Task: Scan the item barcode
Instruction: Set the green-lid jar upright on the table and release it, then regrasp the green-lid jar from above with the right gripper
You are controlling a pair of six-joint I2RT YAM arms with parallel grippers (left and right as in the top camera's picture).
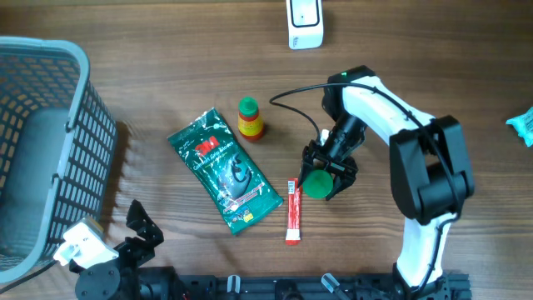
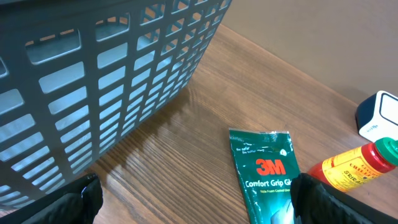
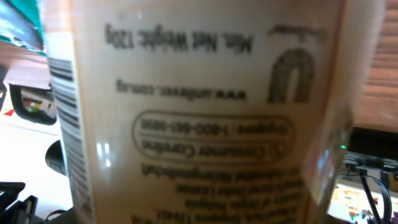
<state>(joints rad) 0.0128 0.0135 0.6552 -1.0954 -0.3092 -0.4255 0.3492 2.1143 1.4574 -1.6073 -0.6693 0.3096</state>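
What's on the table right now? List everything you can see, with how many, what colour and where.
basket: one, grey, left end of the table
packet: one, green with a 3M logo, lying flat at the centre
small bottle: one, green cap, yellow and red label, just behind the packet
sachet: one, red, thin stick, right of the packet
white device: one, possibly the scanner, far edge
wrapped item: one, teal, right edge, cut off by the frame
jar: one, green lid, beige label, in the right gripper
left gripper: open, holding nothing, near the basket
right gripper: closed on the jar, right of centre
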